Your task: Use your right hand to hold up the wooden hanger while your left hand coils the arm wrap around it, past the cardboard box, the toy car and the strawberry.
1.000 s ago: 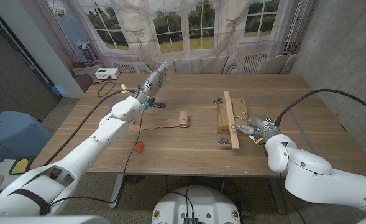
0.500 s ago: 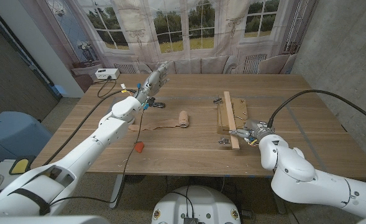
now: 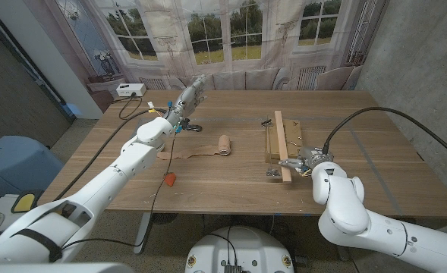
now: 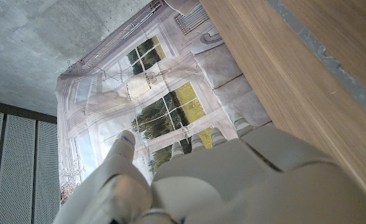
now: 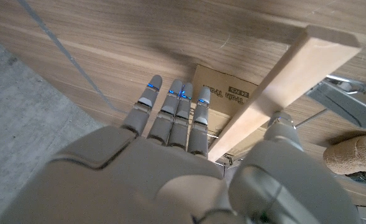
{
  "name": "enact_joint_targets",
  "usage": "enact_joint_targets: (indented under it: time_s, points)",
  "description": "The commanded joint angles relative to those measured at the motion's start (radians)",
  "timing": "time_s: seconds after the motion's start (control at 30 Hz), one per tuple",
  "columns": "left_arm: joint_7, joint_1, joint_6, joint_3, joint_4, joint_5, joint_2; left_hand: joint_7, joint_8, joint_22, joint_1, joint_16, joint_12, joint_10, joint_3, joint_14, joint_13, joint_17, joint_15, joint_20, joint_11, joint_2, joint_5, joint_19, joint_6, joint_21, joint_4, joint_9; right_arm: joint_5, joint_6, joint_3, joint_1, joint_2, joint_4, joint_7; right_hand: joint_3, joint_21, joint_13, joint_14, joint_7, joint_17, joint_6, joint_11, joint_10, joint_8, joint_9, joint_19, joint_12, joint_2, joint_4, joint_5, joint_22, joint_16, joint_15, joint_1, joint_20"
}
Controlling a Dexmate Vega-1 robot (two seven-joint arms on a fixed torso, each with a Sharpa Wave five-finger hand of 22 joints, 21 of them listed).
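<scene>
The wooden hanger lies lengthwise over the flat cardboard box right of the table's middle. My right hand is at the hanger's near end. In the right wrist view its straight fingers lie on one side of the hanger over the box and the thumb on the other, without gripping. The tan arm wrap is a roll at mid-table with a loose tail leftward. The toy car and the strawberry lie left of it. My left hand hovers far left, fingers spread, holding nothing.
Metal clips hang off the hanger at its far end, and others at the near end. A white device with a cable sits at the table's far left corner. A window backdrop stands behind the table's far edge.
My right hand has lowered and turned slightly at the hanger's near end. The left arm and the objects have not moved.
</scene>
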Motion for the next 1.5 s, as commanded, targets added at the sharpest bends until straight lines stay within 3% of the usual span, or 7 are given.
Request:
enact_joint_targets:
  time_s: [0.03, 0.2, 0.43, 0.67, 0.97, 1.27, 1.5]
  points:
    - [-0.001, -0.005, 0.009, 0.001, 0.014, -0.005, -0.003, -0.006, -0.001, 0.003, 0.009, 0.000, -0.003, -0.054, 0.001, -0.030, 0.006, 0.004, -0.002, 0.003, 0.006, -0.006, 0.005, 0.005, -0.048, -0.001, -0.005, 0.003, 0.036, 0.089, 0.186, -0.135, 0.049, -0.012, -0.053, -0.011, -0.007, 0.006, -0.015, 0.008, 0.019, -0.011, 0.014, -0.015, -0.009, 0.000, 0.004, -0.012, 0.039, 0.053, -0.010, 0.004, -0.001, 0.020, -0.050, 0.010]
    - [-0.009, -0.012, 0.002, 0.000, 0.031, -0.009, -0.007, -0.006, -0.001, 0.003, 0.009, -0.001, -0.005, -0.058, 0.001, -0.032, 0.006, 0.004, -0.001, 0.003, 0.006, -0.005, 0.005, 0.004, -0.050, -0.002, -0.005, 0.003, 0.122, 0.110, 0.203, -0.134, 0.039, -0.024, -0.113, -0.023, -0.007, 0.008, -0.020, 0.021, 0.024, -0.004, 0.025, -0.011, -0.010, -0.002, 0.007, -0.011, 0.043, 0.070, -0.017, 0.004, -0.002, 0.032, -0.080, 0.015]
    - [-0.023, -0.021, -0.015, 0.000, 0.056, -0.012, -0.015, -0.006, -0.001, 0.003, 0.009, 0.000, -0.006, -0.059, 0.001, -0.031, 0.006, 0.004, 0.000, 0.002, 0.007, -0.005, 0.005, 0.005, -0.051, -0.002, -0.005, 0.003, -0.009, 0.024, -0.014, 0.052, 0.024, 0.020, 0.022, -0.038, -0.009, 0.010, -0.010, 0.022, 0.025, 0.009, 0.025, -0.002, -0.006, -0.003, 0.007, -0.008, 0.027, 0.077, -0.021, 0.004, 0.000, 0.029, -0.101, 0.017]
    - [-0.042, -0.026, -0.034, -0.006, 0.086, -0.025, -0.022, -0.006, -0.001, 0.003, 0.008, 0.000, -0.006, -0.059, 0.001, -0.030, 0.006, 0.004, 0.001, 0.004, 0.006, -0.005, 0.005, 0.006, -0.050, -0.003, -0.005, 0.003, -0.287, 0.004, -0.125, 0.137, 0.065, 0.110, 0.250, -0.012, -0.012, 0.015, 0.000, 0.004, 0.022, -0.001, 0.004, -0.001, -0.005, 0.000, 0.014, -0.010, 0.027, 0.019, -0.010, 0.003, -0.002, 0.005, 0.000, 0.014]
    - [-0.057, -0.028, -0.043, -0.012, 0.105, -0.037, -0.024, -0.005, -0.001, 0.003, 0.007, 0.001, -0.004, -0.054, 0.000, -0.027, 0.006, 0.004, 0.001, 0.006, 0.011, -0.006, 0.005, 0.007, -0.049, -0.004, -0.004, 0.003, -0.743, 0.265, 0.146, -0.055, 0.272, 0.272, 0.581, 0.009, -0.003, 0.023, -0.010, -0.010, 0.025, -0.074, -0.024, -0.048, -0.027, 0.005, 0.052, -0.029, 0.027, -0.013, -0.005, 0.003, -0.007, -0.027, 0.096, 0.025]
    - [-0.075, -0.038, -0.050, -0.009, 0.122, -0.040, -0.030, -0.005, 0.000, 0.003, 0.006, 0.001, -0.004, -0.053, -0.001, -0.026, 0.006, 0.004, 0.001, 0.008, 0.009, -0.007, 0.005, 0.009, -0.046, -0.004, -0.004, 0.003, -0.935, 0.460, 0.376, -0.235, 0.497, 0.351, 0.479, 0.036, 0.069, 0.079, 0.190, -0.052, 0.124, -0.029, -0.075, 0.055, 0.031, 0.038, 0.252, 0.063, 0.071, -0.021, 0.011, 0.014, 0.115, -0.122, 0.321, -0.056]
    - [-0.086, -0.046, -0.051, -0.007, 0.132, -0.043, -0.035, -0.005, 0.000, 0.003, 0.004, 0.001, -0.004, -0.053, -0.002, -0.025, 0.006, 0.004, 0.000, 0.009, 0.013, -0.008, 0.005, 0.010, -0.045, -0.004, -0.003, 0.003, -1.116, 0.534, 0.475, -0.313, 0.639, 0.430, 0.385, 0.038, 0.077, 0.117, 0.153, -0.090, 0.212, -0.097, -0.109, -0.017, 0.030, 0.059, 0.248, 0.073, 0.089, -0.016, 0.012, 0.023, 0.143, -0.155, 0.473, -0.094]
